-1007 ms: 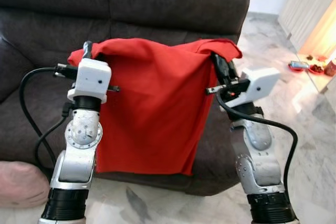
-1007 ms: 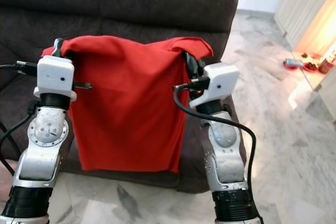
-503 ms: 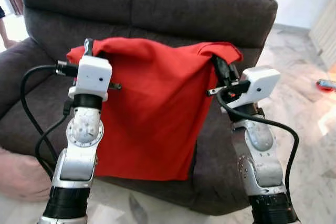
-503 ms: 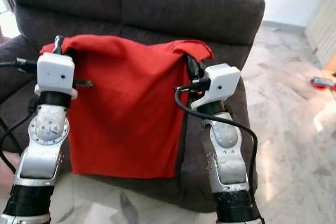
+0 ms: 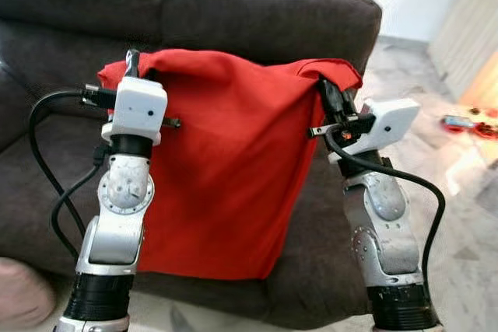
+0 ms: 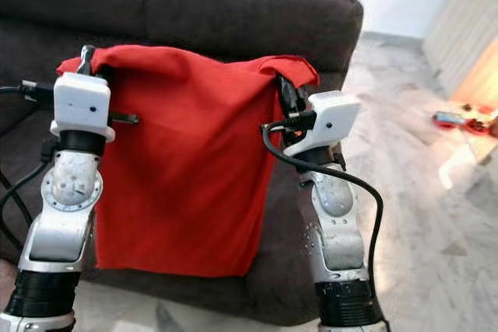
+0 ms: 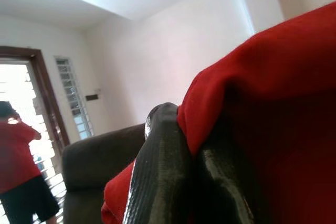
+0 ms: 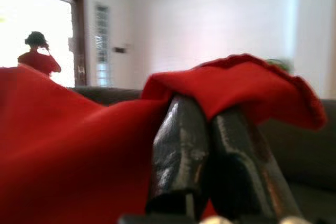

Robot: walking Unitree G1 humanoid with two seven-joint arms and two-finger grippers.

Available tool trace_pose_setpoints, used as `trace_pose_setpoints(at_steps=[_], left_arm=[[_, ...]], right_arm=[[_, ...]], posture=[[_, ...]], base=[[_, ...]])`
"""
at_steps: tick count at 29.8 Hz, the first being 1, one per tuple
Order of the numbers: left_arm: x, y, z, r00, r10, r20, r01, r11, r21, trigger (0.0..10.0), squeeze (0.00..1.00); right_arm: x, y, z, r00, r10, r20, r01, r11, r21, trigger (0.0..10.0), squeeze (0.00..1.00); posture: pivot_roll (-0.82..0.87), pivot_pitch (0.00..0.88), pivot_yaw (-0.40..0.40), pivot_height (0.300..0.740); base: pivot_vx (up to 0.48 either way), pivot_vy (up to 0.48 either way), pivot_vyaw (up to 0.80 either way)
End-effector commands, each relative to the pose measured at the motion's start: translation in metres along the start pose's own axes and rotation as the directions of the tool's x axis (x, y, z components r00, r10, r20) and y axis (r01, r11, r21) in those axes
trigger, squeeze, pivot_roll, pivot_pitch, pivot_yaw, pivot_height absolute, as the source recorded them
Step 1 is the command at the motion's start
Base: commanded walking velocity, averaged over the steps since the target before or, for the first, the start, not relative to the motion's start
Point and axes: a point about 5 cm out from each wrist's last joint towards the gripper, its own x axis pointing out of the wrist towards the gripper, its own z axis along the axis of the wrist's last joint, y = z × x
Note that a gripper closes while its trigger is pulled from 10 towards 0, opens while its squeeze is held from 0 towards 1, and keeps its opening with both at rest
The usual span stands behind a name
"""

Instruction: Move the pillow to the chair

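Note:
A red pillow (image 5: pixel 226 161), limp like a cloth cover, hangs in the air between my two raised arms in front of a dark grey sofa (image 5: pixel 272 21). My left gripper (image 5: pixel 131 64) is shut on its upper left corner. My right gripper (image 5: pixel 327 91) is shut on its upper right corner. The left wrist view has red fabric (image 7: pixel 273 103) pinched between the black fingers (image 7: pixel 160 171). In the right wrist view the cloth (image 8: pixel 236 85) folds over the closed fingers (image 8: pixel 181 150). The pillow's lower edge hangs over the sofa's seat front.
Marble floor (image 5: pixel 459 215) stretches to the right of the sofa, with small red items (image 5: pixel 463 124) lying far right. A pink cushion (image 5: pixel 23 301) sits on the floor at lower left. A person in red (image 8: pixel 37 59) stands by a bright doorway beyond the sofa.
The camera has swung and shifted, so the sofa sits differently in the picture. Both grippers keep the same hold on the pillow's top corners; it hangs as before.

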Motion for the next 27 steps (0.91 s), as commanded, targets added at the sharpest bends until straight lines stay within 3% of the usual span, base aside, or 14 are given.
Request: trace_pose_setpoints(at_steps=[1, 23, 26, 27], left_arm=[[0.007, -0.001, 0.021, 0.995, 0.01, 0.095, -0.006, 0.999, -0.039, 10.0, 0.0], [0.009, 0.0, 0.021, 0.995, 0.01, 0.094, -0.006, 0.999, -0.048, 10.0, 0.0], [0.007, -0.004, 0.016, 0.998, -0.022, 0.067, 0.026, 0.998, -0.056, 10.0, 0.0], [0.005, -0.012, 0.01, 0.996, -0.082, 0.026, 0.084, 0.994, -0.068, 10.0, 0.0]], right_arm=[[0.003, -0.006, 0.018, 0.997, -0.006, 0.081, 0.008, 1.0, -0.022, 10.0, 0.0], [0.007, -0.005, 0.024, 0.994, -0.005, 0.108, 0.006, 1.0, -0.014, 10.0, 0.0], [0.006, -0.004, 0.022, 0.995, -0.002, 0.099, 0.003, 1.0, -0.009, 10.0, 0.0], [0.005, -0.004, 0.019, 0.996, -0.004, 0.086, 0.005, 1.0, -0.007, 10.0, 0.0]], posture=[[0.08, 0.025, -0.07, 0.74], [0.08, 0.024, -0.074, 0.74], [0.08, 0.023, -0.075, 0.74], [0.08, 0.025, -0.075, 0.74]], base=[[0.289, 0.0, 0.0], [0.293, 0.0, 0.0], [0.295, 0.0, 0.0], [0.0, 0.0, 0.0]])
